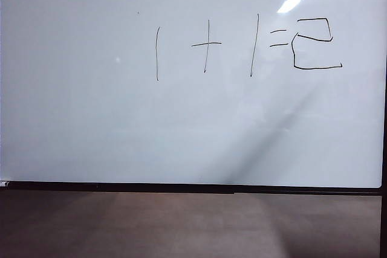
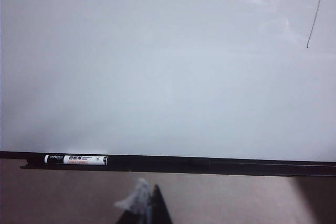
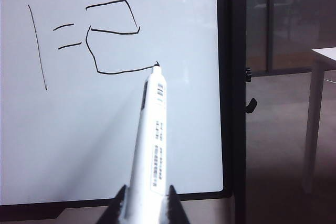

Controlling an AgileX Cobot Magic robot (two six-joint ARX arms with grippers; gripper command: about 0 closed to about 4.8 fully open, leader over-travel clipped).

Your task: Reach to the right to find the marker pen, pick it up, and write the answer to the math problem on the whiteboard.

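1. Seen from the exterior view: whiteboard (image 1: 78,137), glossy and black-framed, filling most of the picture, with a brown surface (image 1: 181,228) below its lower edge
2. Written across the upper board in thin black strokes: math problem (image 1: 208,45), one plus one equals, followed just beside the dashes by the answer (image 1: 315,43), a boxy, angular 2 about as tall as the other strokes
3. Neither arm visible from the exterior view; a bright light streak reflected at the upper right of the board
4. In the right wrist view: right hand (image 3: 146,203) low in the frame, its two dark fingers (image 3: 173,205) pinching the marker pen (image 3: 149,145), a white barrel with a printed label
5. Pen angled toward the board, its black tip at the end of the answer's (image 3: 113,38) bottom stroke; whether touching or just off the surface, cannot tell
6. Beyond the board's black edge in that view: a room with a white table leg (image 3: 314,124) and dark windows
7. In the left wrist view: only a dark tip of the left hand (image 2: 152,208) at the picture's edge, in front of the board's lower frame; fingers pressed together
8. Second marker (image 2: 76,159), white-labelled, lying along the board's black bottom ledge (image 2: 220,165)
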